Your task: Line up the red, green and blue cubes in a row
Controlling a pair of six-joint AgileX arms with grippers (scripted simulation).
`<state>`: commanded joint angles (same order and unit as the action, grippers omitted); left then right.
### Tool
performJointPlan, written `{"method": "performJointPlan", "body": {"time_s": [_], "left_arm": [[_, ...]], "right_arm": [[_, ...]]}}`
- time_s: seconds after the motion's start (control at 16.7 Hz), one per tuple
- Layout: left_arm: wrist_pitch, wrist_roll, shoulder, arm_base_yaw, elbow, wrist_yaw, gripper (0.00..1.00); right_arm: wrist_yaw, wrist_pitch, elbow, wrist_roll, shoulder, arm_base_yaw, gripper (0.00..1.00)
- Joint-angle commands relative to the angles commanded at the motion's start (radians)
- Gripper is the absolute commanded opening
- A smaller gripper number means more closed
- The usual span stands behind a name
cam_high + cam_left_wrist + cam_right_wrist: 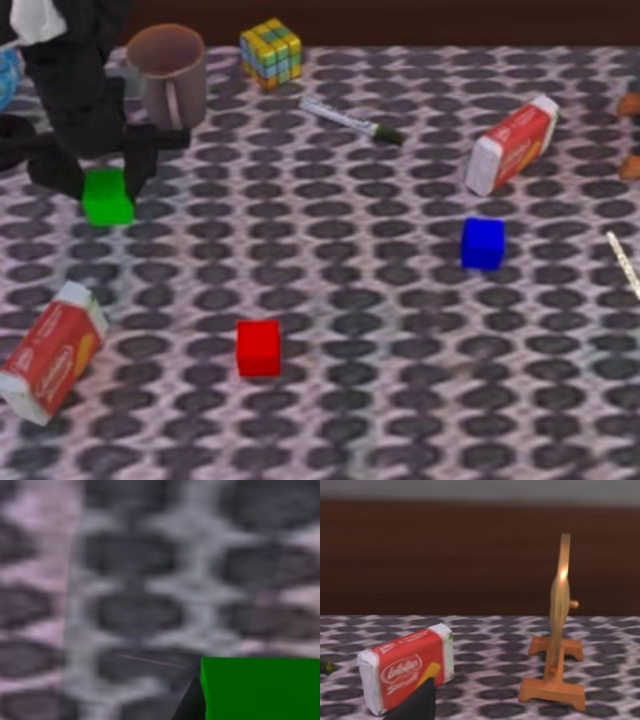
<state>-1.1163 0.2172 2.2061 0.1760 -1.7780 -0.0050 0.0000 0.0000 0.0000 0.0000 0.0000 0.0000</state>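
The green cube (107, 196) lies at the left of the table, in front of the mug. My left gripper (100, 170) is down over it, a dark finger against each side, shut on it. In the left wrist view the green cube (260, 687) fills one corner with a finger (192, 702) touching its side. The red cube (258, 347) sits near the front, left of the middle. The blue cube (483, 243) sits right of the middle. My right arm is parked out of the top view; only one dark finger (417, 702) shows in its wrist view.
A brown mug (168, 75), a multicoloured puzzle cube (271, 52) and a marker (352, 120) lie at the back. Red-and-white cartons lie at the back right (512, 145) and front left (50, 350). A wooden stand (555, 655) is at the right edge.
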Motion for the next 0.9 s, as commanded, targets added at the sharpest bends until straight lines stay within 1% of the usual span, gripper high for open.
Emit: {"method": "performJointPlan", "body": {"time_s": [0.12, 0.24, 0.66, 0.78, 0.9], "left_arm": [[-0.008, 0.061, -0.001, 0.064, -0.005, -0.003, 0.0], [-0.02, 0.143, -0.003, 0.153, -0.01, -0.007, 0.0], [-0.059, 0.486, -0.03, 0.521, -0.014, -0.022, 0.0], [-0.065, 0.557, -0.039, 0.597, -0.013, -0.025, 0.0], [-0.068, 0.595, -0.045, 0.638, -0.011, -0.027, 0.0]], "right_arm": [[0.0, 0.0, 0.0, 0.0, 0.0, 0.0, 1.0], [0.0, 0.0, 0.0, 0.0, 0.0, 0.0, 1.0], [0.0, 0.0, 0.0, 0.0, 0.0, 0.0, 1.0], [0.0, 0.0, 0.0, 0.0, 0.0, 0.0, 1.0], [0.0, 0.0, 0.0, 0.0, 0.0, 0.0, 1.0]]}}
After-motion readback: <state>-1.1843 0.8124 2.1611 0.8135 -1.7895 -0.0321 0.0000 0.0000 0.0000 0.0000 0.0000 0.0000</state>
